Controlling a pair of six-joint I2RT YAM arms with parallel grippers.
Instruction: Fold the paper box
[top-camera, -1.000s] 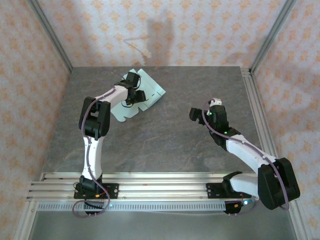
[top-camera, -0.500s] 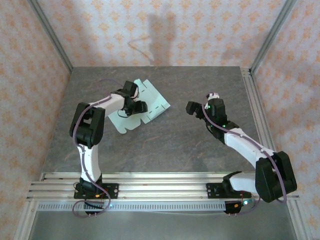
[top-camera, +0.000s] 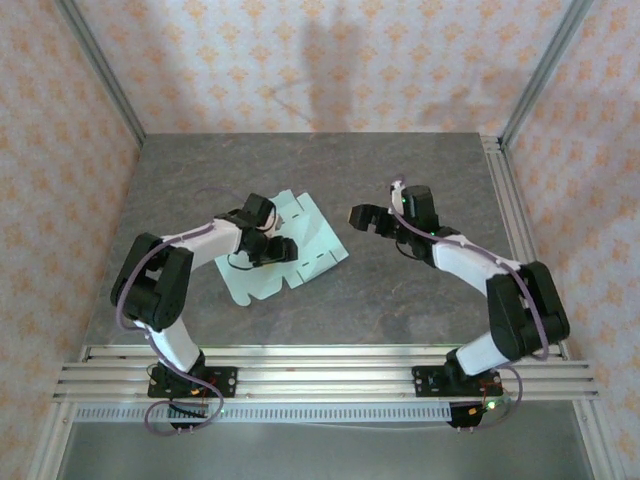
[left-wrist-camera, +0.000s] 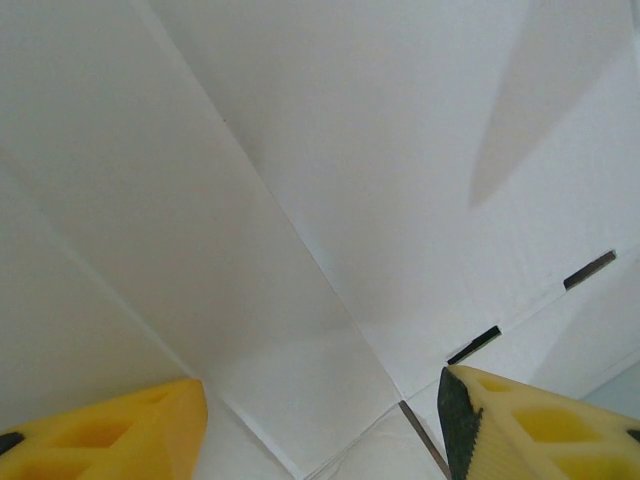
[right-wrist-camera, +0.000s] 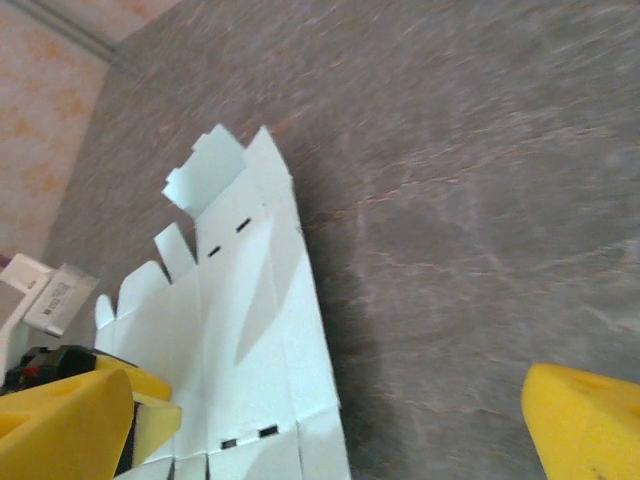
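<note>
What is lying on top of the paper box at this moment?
The left gripper is over the paper box, its jaws apart. The card beneath it is covered; whether the tips touch it, I cannot tell.

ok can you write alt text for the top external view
A pale mint paper box blank lies opened out on a grey table, with the left hand over its middle, fingers apart. The right hand is open just right of it, not touching.

right hand (right-wrist-camera: 330, 400): fingers (right-wrist-camera: 585, 430) wide apart | paper box (right-wrist-camera: 250, 330): unfolded blank lying on table (right-wrist-camera: 450, 200), left side
</note>
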